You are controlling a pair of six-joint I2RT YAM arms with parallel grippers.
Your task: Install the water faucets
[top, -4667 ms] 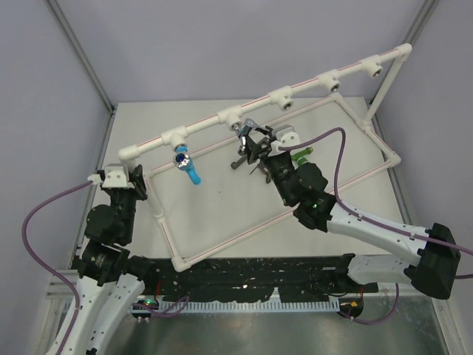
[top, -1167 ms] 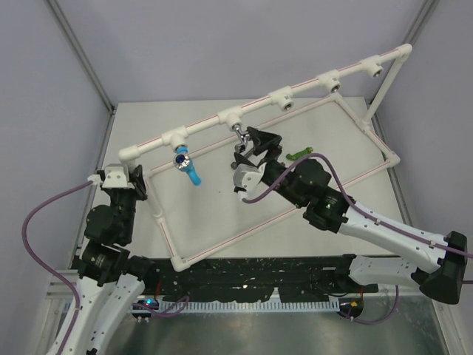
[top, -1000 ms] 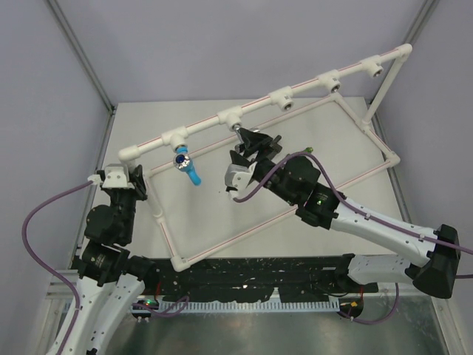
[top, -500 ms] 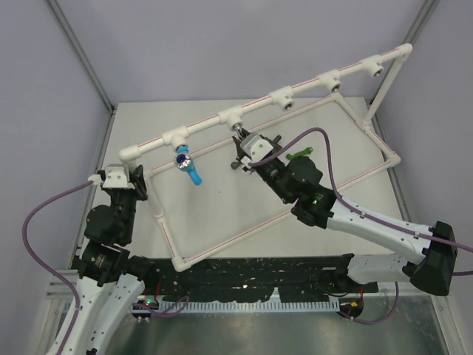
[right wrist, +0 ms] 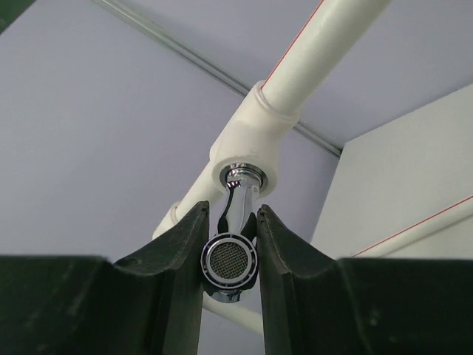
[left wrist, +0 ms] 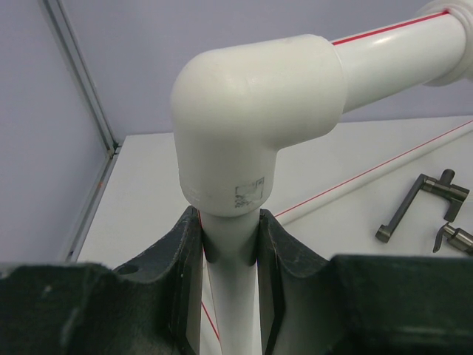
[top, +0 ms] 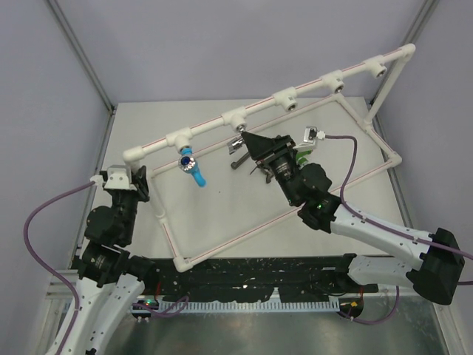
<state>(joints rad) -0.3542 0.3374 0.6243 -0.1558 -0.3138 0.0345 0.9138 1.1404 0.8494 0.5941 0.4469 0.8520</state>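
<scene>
My right gripper (right wrist: 230,216) is shut on the shiny chrome faucet (right wrist: 230,259), whose threaded end sits in a white socket (right wrist: 244,151) of the pipe frame. In the top view the gripper (top: 250,144) holds the chrome faucet (top: 237,142) under the second socket. The blue faucet (top: 191,164) hangs from the first socket. The green faucet (top: 301,156) lies on the table, partly hidden by my right arm. Two dark faucets (left wrist: 417,203) lie on the table. My left gripper (left wrist: 230,222) is shut on the frame's upright post (left wrist: 230,296) below the corner elbow.
The white pipe frame (top: 325,78) runs diagonally across the table, with three further sockets along its top rail to the right. Its base rectangle (top: 222,244) lies on the white table. Grey walls close in the left, back and right sides.
My right wrist has turned round the chrome faucet, swinging its camera and cable from left to right. The pipe frame has shifted slightly to the right. My left arm still holds the post.
</scene>
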